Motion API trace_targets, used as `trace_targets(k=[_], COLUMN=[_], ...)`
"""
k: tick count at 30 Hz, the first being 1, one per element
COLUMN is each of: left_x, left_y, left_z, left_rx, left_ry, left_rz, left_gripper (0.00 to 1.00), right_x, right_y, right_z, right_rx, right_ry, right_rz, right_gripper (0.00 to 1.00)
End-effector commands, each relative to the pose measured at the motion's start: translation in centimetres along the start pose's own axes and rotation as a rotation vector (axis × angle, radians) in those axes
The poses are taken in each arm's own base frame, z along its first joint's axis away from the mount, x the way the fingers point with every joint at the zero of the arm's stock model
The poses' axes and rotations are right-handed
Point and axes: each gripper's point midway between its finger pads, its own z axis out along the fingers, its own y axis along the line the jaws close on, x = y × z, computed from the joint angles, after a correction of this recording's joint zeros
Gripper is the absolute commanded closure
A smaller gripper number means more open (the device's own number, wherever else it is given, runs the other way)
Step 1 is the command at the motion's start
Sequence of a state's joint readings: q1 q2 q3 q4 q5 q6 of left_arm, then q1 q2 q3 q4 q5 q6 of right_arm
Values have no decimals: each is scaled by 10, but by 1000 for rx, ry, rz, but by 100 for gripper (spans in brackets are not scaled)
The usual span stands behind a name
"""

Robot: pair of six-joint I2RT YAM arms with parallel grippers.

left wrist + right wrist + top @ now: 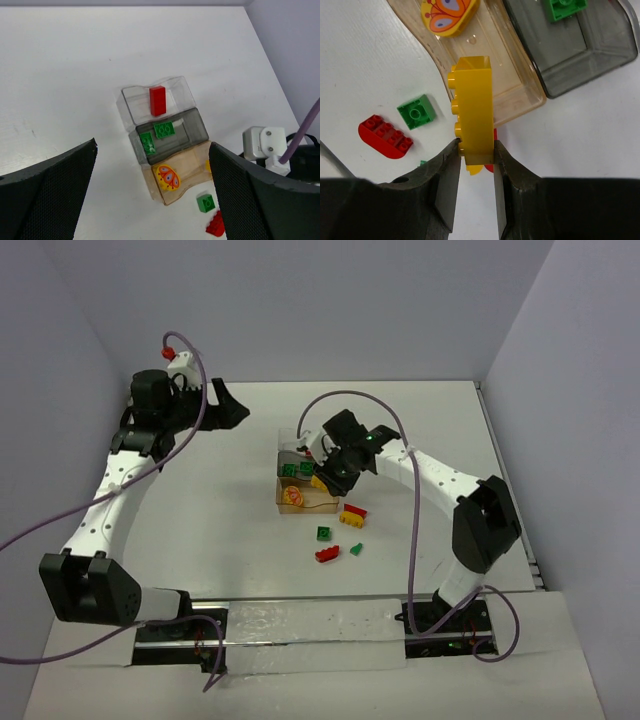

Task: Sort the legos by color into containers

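Observation:
My right gripper (pixel 474 155) is shut on a long yellow lego (pixel 475 110) and holds it above the right edge of the amber tray (pixel 515 85); in the top view the gripper (pixel 322 478) is at the trays' right side. The amber tray holds a yellow butterfly piece (pixel 168 177). The smoky grey tray (pixel 195 131) holds two green legos (pixel 164 130). The clear tray (pixel 131 102) holds a red lego (pixel 157 100). My left gripper (pixel 232 408) is open and empty, high up at the back left of the trays.
Loose legos lie on the white table in front of the trays: a red-and-yellow stack (pixel 353 515), a green brick (pixel 324 533), a rounded red brick (pixel 327 554) and a tiny green piece (pixel 356 550). Grey walls stand behind and at both sides.

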State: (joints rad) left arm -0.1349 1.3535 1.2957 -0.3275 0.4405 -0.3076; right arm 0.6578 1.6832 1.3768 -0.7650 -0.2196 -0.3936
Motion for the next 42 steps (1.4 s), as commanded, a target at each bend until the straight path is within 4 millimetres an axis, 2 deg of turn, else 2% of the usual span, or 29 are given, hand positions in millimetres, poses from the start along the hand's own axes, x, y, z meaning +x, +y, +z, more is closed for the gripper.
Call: trace_targets(k=[1,3,9,15,19,22,25,27,29,31,32,36,37,38,39,40,42], left_x=[20,23,31,32,33,33,34,33,33,32,31,28,26,25,24,24,26], left_y=[-1,-2,-8,-8,-10,-9,-9,-10,-10,-9,-10,-12,-12,-12,-15,-15,-20], left_z=[-4,-5,-4,-3,-3,-3,-2,-2,-2,-3,-3,-7,-8,-10,-11,-12,-14], left_rx=[77,95,152,162,171,170,171,173,173,167,168,166,165,167,180,189,231], left_ry=[41,52,81,82,88,89,93,92,91,90,90,74,68,64,63,64,75], left_rz=[4,1,-20,-25,-28,-28,-30,-29,-28,-30,-28,-18,-15,-15,-12,-11,-6], left_gripper=[1,1,1,1,1,1,1,1,1,1,1,1,1,1,1,1,1], right_x=[-21,-18,-12,-17,-18,-20,-20,-22,-24,-30,-32,-42,-42,-43,-39,-31,-12], right_y=[10,13,4,-5,-7,-8,-9,-10,-10,-9,-8,18,35,37,56,67,98], right_z=[-5,-1,15,20,23,23,24,22,19,11,7,-23,-26,-33,-41,-38,-43], right_rx=[-23,-31,5,48,51,55,56,60,66,66,62,-37,-107,-109,-171,-217,-315], right_ry=[-8,18,75,69,78,79,83,77,68,47,38,-35,-55,-72,-93,-81,-89], right_rz=[-105,-118,-121,-114,-119,-124,-128,-130,-132,-129,-128,-124,-129,-139,-178,-184,-281], right_gripper=[100,100,88,87,75,71,61,49,45,8,0,0,0,1,2,3,5])
